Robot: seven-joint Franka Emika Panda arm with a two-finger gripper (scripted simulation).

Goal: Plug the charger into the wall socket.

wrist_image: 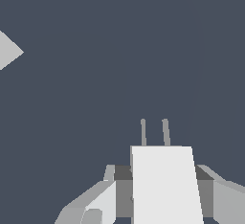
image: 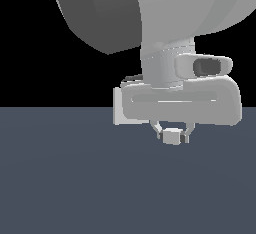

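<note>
**A:** What does the exterior view give you?

**B:** My pale grey arm fills the upper part of the picture, and my tool point(image: 172, 137) hangs under the wide hand body, above the flat dark blue-grey counter point(image: 65, 188). Between its two short fingers point(image: 157, 129) sits the small plain white boxy charger point(image: 171, 136). The fingers press on it from either side, so my tool is closed on the block and carries it clear of the counter. A flat white panel edge point(image: 117, 106) peeps out beside my hand at the exterior view's left; I cannot tell what it is, as my hand covers most of it.

**A:** And the wrist view?

**B:** There the charger point(wrist_image: 165, 184) is close and large, a white block gripped between my grey fingers point(wrist_image: 98, 204), one on each side and touching it. Two thin grey prongs point(wrist_image: 154, 132) stand out of its far face, side by side and roughly parallel, pointing away from my wrist over the bare dark counter point(wrist_image: 119, 50).

**A:** Any sign of the socket?

**B:** A pale grey-white pointed corner point(wrist_image: 8, 50) shows at the picture's edge, well apart from the prongs. Too little of it is in view for me to say whether it is the socket plate.
</note>
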